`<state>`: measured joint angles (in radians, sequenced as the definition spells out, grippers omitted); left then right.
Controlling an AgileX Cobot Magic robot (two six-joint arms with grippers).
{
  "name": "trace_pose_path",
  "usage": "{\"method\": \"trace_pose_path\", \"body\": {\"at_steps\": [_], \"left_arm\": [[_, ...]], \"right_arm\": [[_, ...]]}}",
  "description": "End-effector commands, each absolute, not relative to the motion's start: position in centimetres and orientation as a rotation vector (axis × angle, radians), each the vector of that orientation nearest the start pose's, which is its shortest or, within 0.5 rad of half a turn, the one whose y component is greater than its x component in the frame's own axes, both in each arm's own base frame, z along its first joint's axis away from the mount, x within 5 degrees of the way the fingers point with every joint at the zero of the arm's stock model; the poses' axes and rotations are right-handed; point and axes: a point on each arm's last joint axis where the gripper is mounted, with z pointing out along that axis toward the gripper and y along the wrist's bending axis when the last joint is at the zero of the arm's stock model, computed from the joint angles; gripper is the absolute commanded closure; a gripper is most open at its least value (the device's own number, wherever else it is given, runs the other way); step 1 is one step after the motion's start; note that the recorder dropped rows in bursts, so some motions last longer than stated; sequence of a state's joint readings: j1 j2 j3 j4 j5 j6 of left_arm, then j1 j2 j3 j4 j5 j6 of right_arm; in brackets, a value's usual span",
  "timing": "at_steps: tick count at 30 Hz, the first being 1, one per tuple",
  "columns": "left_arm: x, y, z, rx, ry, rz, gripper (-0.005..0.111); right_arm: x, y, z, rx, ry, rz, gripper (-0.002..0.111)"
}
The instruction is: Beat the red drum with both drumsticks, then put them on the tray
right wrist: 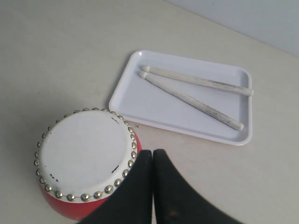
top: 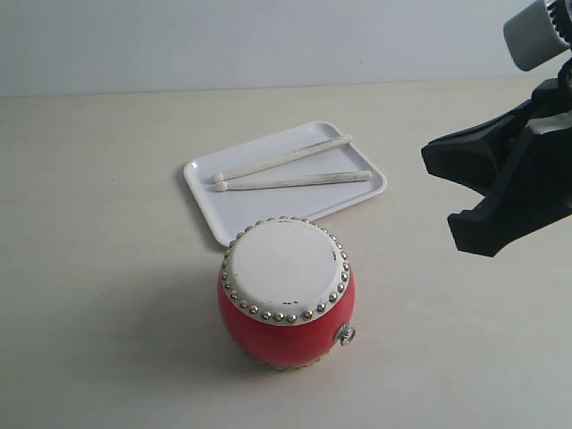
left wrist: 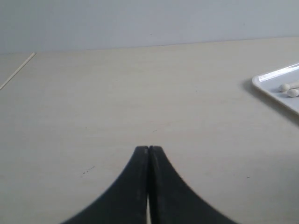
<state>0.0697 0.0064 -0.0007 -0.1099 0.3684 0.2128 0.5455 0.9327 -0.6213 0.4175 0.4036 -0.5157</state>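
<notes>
The red drum (top: 284,335) (right wrist: 65,210) stands upright near the table's front, its cream head ringed with silver studs. Just behind it lies the white tray (top: 259,213) (right wrist: 154,109). Both drumsticks rest in the tray, one (top: 286,158) (right wrist: 198,80) angled over the other (top: 295,181) (right wrist: 196,101), their round tips together. My right gripper (right wrist: 153,151) is shut and empty, raised to the right of the drum. My left gripper (left wrist: 148,148) is shut and empty over bare table, left of the tray's corner (left wrist: 273,80). It is out of the exterior view.
My right arm (top: 523,174) fills the right edge of the exterior view, above the table. A pale wall runs behind the table's far edge (top: 179,91). A thin seam (left wrist: 18,71) crosses the tabletop in the left wrist view.
</notes>
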Motion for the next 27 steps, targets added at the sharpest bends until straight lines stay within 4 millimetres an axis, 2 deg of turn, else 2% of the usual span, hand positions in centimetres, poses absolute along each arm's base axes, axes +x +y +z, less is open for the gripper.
{"method": "trace_pose_path", "body": {"at_steps": [1,8,11,14,19,23,27], "left_arm": [[5.3,0.0,18.0,0.070,1.850,0.099,0.107],[5.3,0.0,18.0,0.070,1.850,0.099,0.107],[5.3,0.0,18.0,0.070,1.850,0.099,0.107],[5.3,0.0,18.0,0.070,1.850,0.099,0.107],[5.3,0.0,18.0,0.070,1.850,0.099,0.107],[5.3,0.0,18.0,0.070,1.850,0.099,0.107],[5.3,0.0,18.0,0.070,1.850,0.099,0.107]], "right_arm": [[15.2,10.9,28.8,-0.812,2.021,0.405,0.108],[15.2,10.9,28.8,-0.816,2.020,0.401,0.108],[15.2,10.7,28.8,-0.874,1.995,0.349,0.108],[15.4,10.0,29.0,-0.846,1.995,0.312,0.108],[15.2,6.4,30.8,-0.522,1.985,0.289,0.108],[13.1,2.7,31.9,-0.253,1.894,0.188,0.108],[10.8,1.0,32.4,-0.094,1.774,0.094,0.108]]}}
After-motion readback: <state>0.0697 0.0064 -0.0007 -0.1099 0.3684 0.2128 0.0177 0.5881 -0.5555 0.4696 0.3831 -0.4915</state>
